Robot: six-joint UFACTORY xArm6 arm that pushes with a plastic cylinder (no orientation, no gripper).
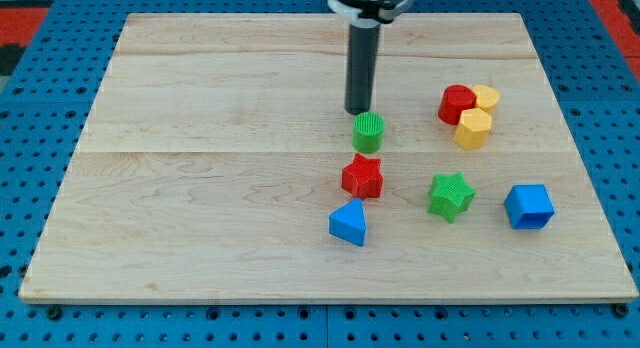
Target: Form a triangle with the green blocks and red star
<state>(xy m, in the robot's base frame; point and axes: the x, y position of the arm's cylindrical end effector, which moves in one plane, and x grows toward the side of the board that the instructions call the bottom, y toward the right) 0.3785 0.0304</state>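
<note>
Camera view shows a pale planked wooden board on blue pegboard. With no fingers to spread or pinch, my tip of the dark rod sits just above the ribbed green cylinder, seemingly touching it. Below lies the red star block; the green star block sits toward the view's right.

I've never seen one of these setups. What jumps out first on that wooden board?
A dark rod comes down from the view's top, my tip just above a green cylinder. Below it sit a red star and a blue triangle, with a green star to the right.
</note>
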